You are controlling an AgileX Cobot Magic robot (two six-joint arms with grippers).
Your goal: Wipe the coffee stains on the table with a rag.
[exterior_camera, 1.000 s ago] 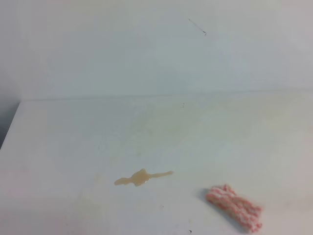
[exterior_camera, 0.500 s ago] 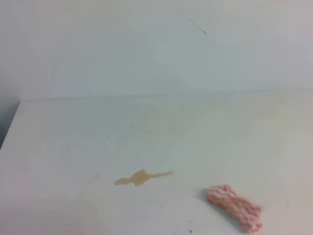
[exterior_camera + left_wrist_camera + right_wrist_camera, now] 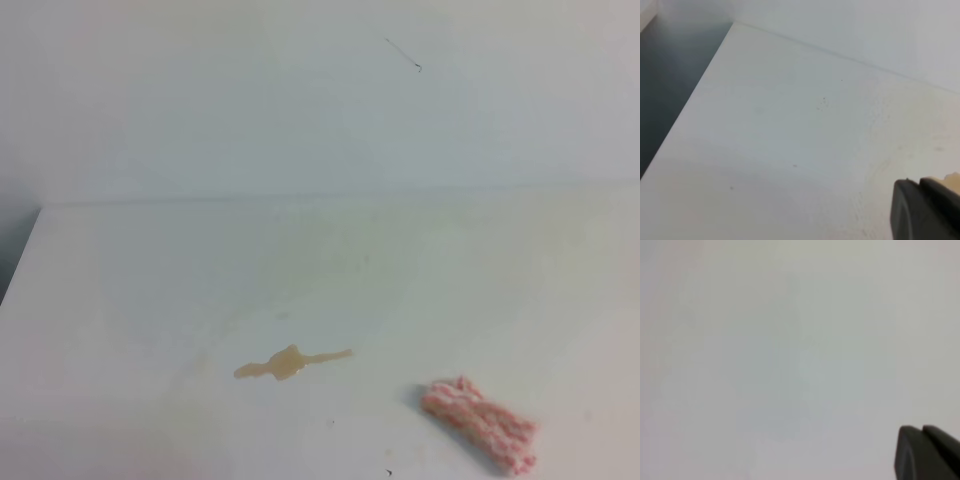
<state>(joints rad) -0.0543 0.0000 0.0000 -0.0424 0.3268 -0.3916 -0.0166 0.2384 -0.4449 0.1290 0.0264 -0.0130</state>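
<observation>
The coffee stains (image 3: pixel 290 364) are one thin tan splotch on the white table (image 3: pixel 150 290), front centre in the exterior high view. The pink-and-white rag (image 3: pixel 480 424) lies bundled to the stain's right, near the front edge, with nothing touching it. Neither gripper shows in the exterior high view. In the left wrist view only the dark tips of my left gripper (image 3: pixel 922 212) show at the bottom right, pressed together, above the bare table. In the right wrist view my right gripper (image 3: pixel 925 452) shows the same way, empty, against a plain pale surface.
A plain pale wall (image 3: pixel 300 100) rises behind the table, with a small dark mark (image 3: pixel 418 67). The table's left edge (image 3: pixel 22 255) drops to a dark gap, which also shows in the left wrist view (image 3: pixel 670 85). A small tan patch (image 3: pixel 952 180) peeks beyond the left fingertips.
</observation>
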